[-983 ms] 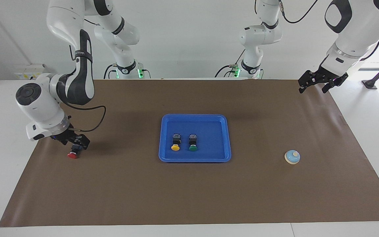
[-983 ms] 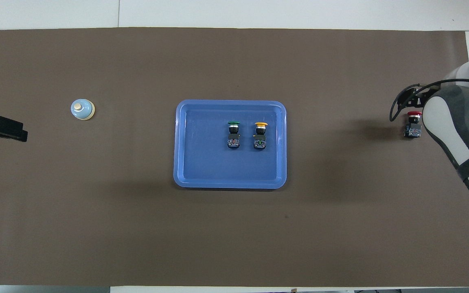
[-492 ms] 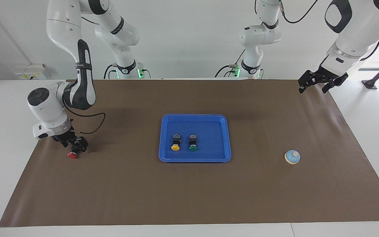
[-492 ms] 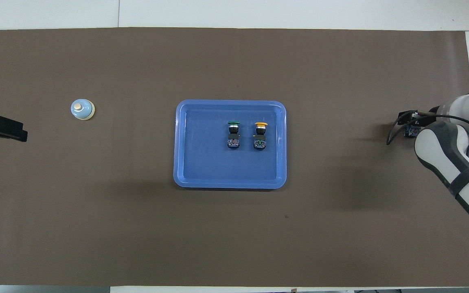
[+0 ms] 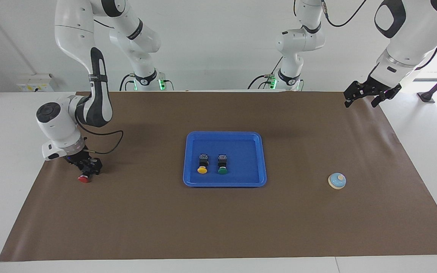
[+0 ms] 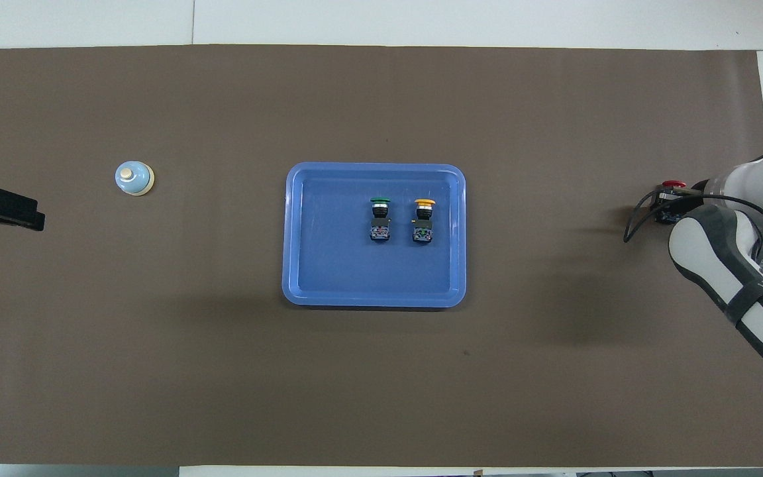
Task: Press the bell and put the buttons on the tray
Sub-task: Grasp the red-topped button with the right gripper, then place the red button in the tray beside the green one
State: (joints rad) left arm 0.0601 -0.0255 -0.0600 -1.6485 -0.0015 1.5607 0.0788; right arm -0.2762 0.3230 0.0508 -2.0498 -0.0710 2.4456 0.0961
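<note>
The red button [image 5: 84,179] lies on the brown mat near the right arm's end of the table. My right gripper [image 5: 87,168] is down on it, closing on its black body; only the red cap [image 6: 673,184] shows past my wrist from above. The yellow button [image 5: 202,166] and the green button [image 5: 222,166] lie side by side in the blue tray [image 5: 245,159] at the middle of the mat. The light blue bell [image 5: 337,181] stands alone toward the left arm's end. My left gripper [image 5: 368,96] hangs open over the mat's end there, holding nothing.
The brown mat [image 5: 218,220] covers most of the white table. Both arm bases stand at the robots' edge of the table. The right arm's forearm [image 6: 746,278] reaches over the mat's end beside the red button.
The right arm swung its wrist upright over the red button and its gripper is closing on the button's body. The button, the tray and the left arm have stayed where they were.
</note>
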